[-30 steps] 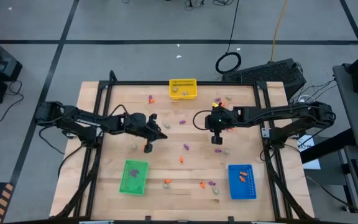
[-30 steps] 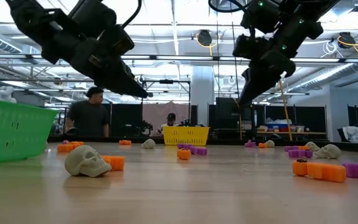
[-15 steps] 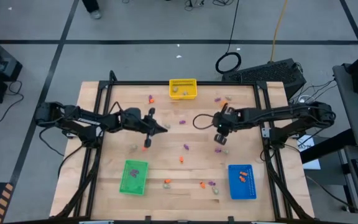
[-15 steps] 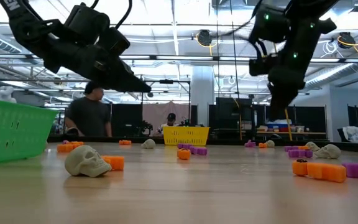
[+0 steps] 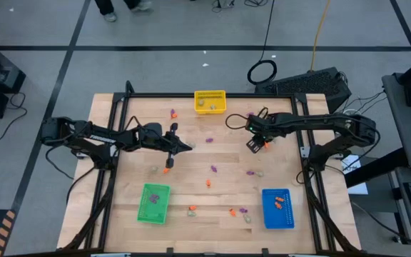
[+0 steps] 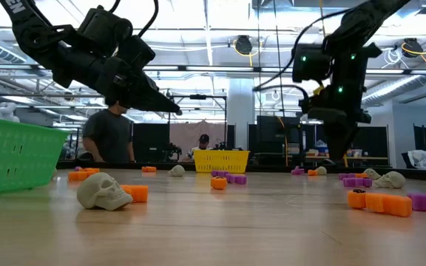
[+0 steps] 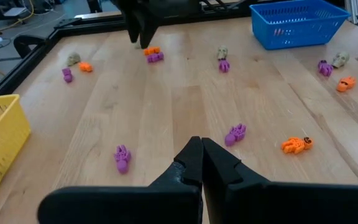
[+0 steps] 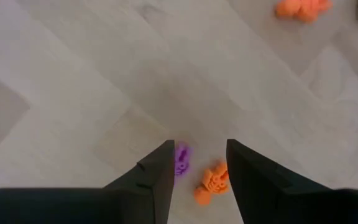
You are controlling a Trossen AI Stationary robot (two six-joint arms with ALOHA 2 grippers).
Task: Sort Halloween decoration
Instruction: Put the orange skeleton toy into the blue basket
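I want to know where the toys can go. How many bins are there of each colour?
Green bin: 1
Yellow bin: 1
Blue bin: 1
Total: 3

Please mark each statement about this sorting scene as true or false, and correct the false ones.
1. The left end effector is shut. True.
2. The right end effector is shut on a skull. False: it is open, above a purple trinket and an orange trinket.
3. The yellow bin is at the table's far edge. True.
4. The blue bin is empty. False: it holds orange pieces.
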